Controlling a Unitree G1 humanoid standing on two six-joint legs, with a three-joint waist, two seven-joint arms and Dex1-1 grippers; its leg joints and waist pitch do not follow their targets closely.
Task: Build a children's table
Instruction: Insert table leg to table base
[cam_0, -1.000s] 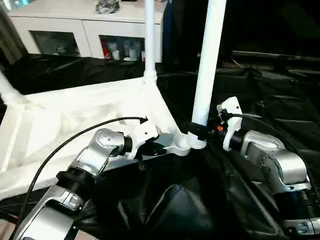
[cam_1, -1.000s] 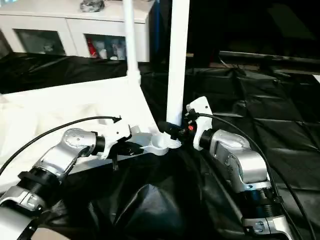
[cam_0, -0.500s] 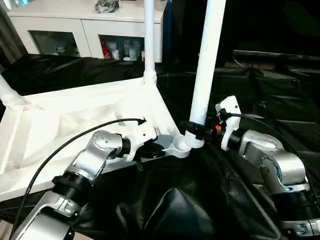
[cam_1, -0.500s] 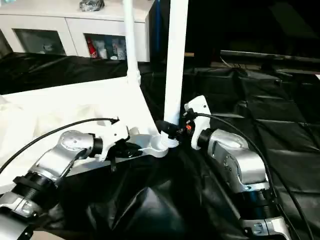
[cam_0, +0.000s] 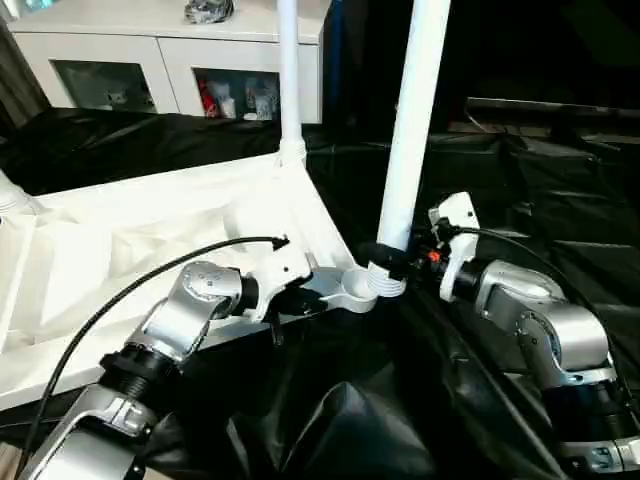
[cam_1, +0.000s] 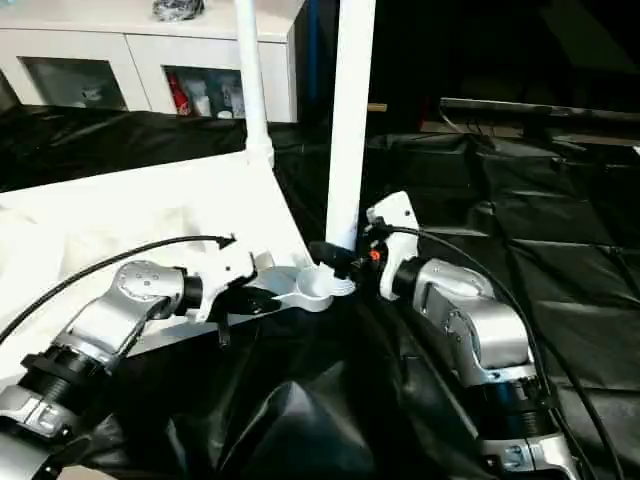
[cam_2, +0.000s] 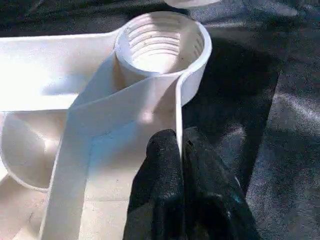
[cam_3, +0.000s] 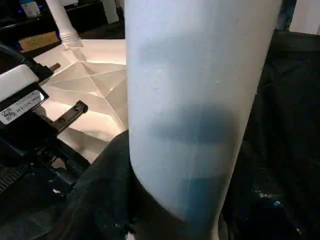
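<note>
The children's table top (cam_0: 150, 240) lies upside down on a black sheet, ribs up. One white leg (cam_0: 288, 80) stands in its far corner, and another leg's base (cam_0: 10, 195) shows at the left edge. My left gripper (cam_2: 180, 142) is shut on the thin rim wall just behind the near corner socket (cam_2: 160, 42), which is empty and threaded inside. My right gripper (cam_0: 385, 255) is shut on a third leg (cam_0: 412, 120) low down, holding it nearly upright. That leg's threaded end (cam_0: 385, 283) sits at the socket's right rim, not inside it.
A white cabinet (cam_0: 150, 60) with glass doors stands behind the table top. Crumpled black sheet (cam_0: 350, 420) covers the ground all around. A dark rail (cam_0: 550, 105) runs along the back right. A black cable (cam_0: 150, 275) arcs over my left forearm.
The camera has shifted a little. The held leg's lower end has edged slightly closer to the near socket. Both grips look the same.
</note>
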